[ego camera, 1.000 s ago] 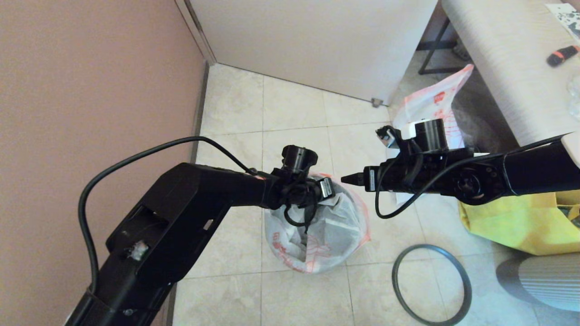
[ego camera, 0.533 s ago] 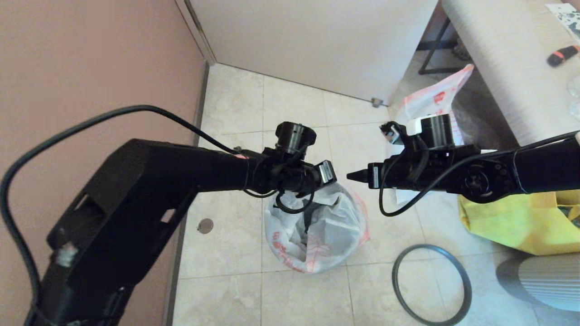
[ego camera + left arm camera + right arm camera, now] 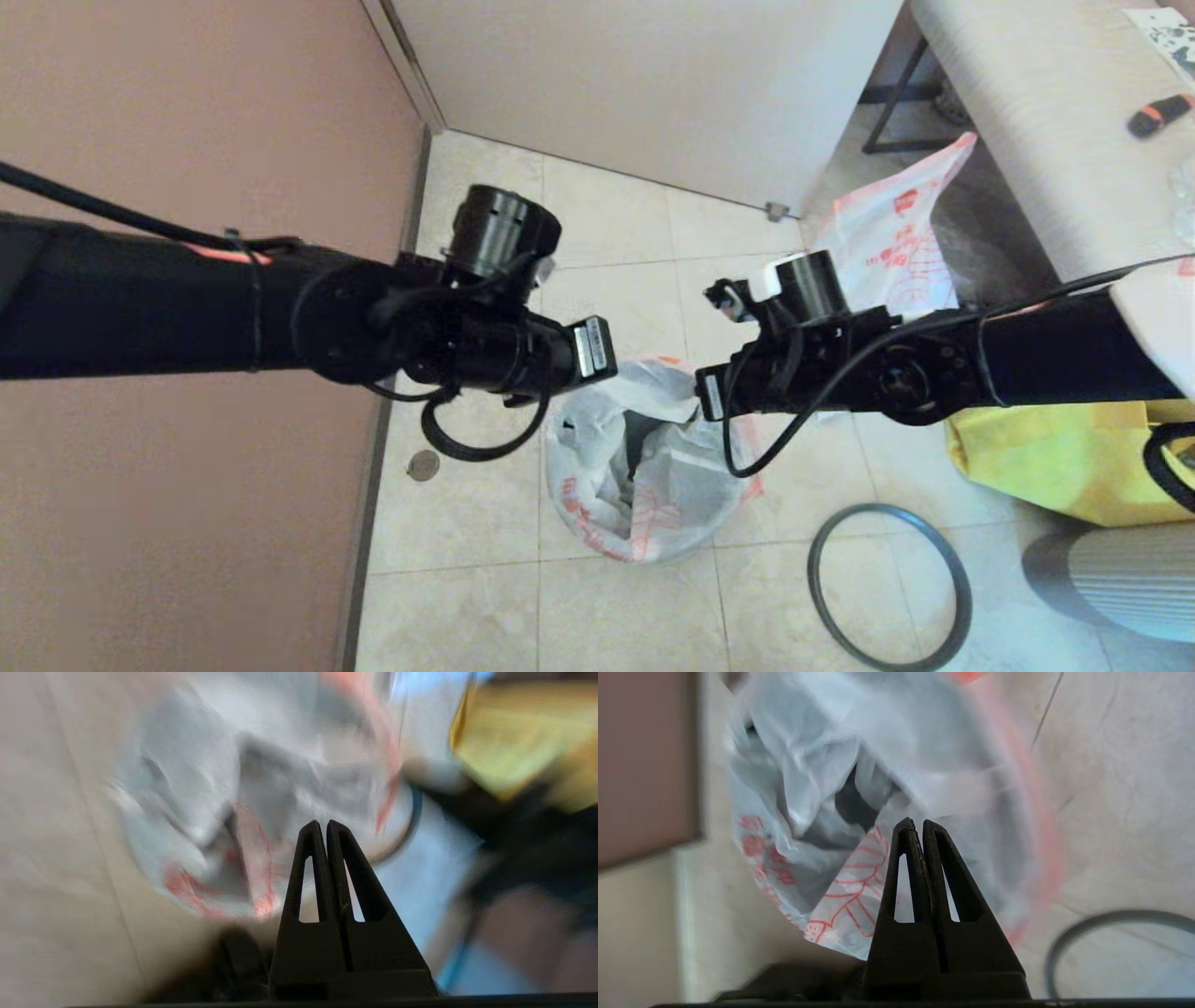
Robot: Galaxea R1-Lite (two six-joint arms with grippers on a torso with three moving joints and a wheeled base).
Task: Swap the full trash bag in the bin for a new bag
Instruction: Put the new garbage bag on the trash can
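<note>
I am working in a lived-in home corner: glossy beige floor tiles [image 3: 607,607], a dusty-pink painted wall [image 3: 187,121], a white door [image 3: 653,84], and a cloth-covered pale table [image 3: 1046,131] on black metal legs.

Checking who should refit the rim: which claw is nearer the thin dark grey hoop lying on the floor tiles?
Right. The right claw hangs above the lined bin, the grey hoop toward its side; the left claw hangs farther from the hoop.

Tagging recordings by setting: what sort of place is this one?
Probably a room in a home: beige tiled floor meeting a pinkish wall, a pale door, and a table at the right edge.
</note>
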